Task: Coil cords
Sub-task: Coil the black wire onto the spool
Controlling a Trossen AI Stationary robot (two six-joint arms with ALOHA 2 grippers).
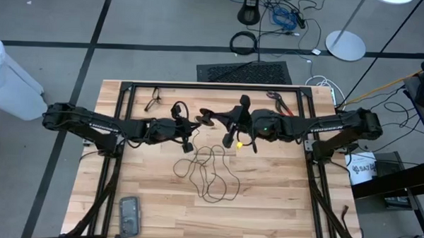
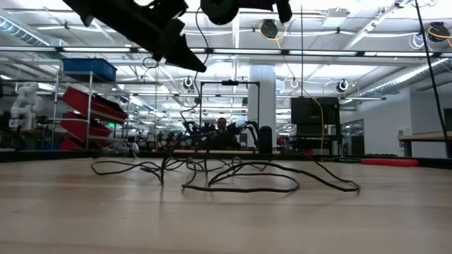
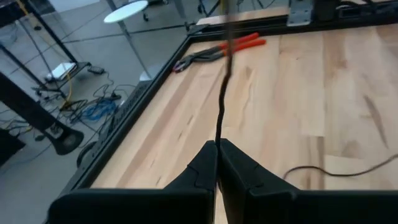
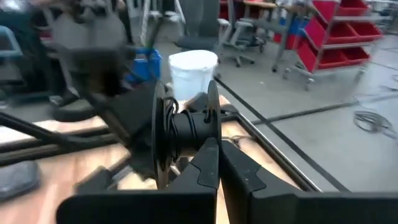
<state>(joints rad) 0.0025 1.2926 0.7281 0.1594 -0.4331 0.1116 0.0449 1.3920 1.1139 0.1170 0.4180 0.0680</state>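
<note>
Wooden table (image 1: 280,206) holds one cord (image 1: 210,174), pinched by left claw (image 3: 217,149); right claw (image 4: 219,144) clenched.

Two dark jointed arms (white lettering along each), matte black pincers.

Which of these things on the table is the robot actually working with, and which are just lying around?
In use:
- thin black cord, pinched by left gripper
- black spool, held by right gripper

Lying about:
- red-handled pliers
- grey phone-like object
</note>
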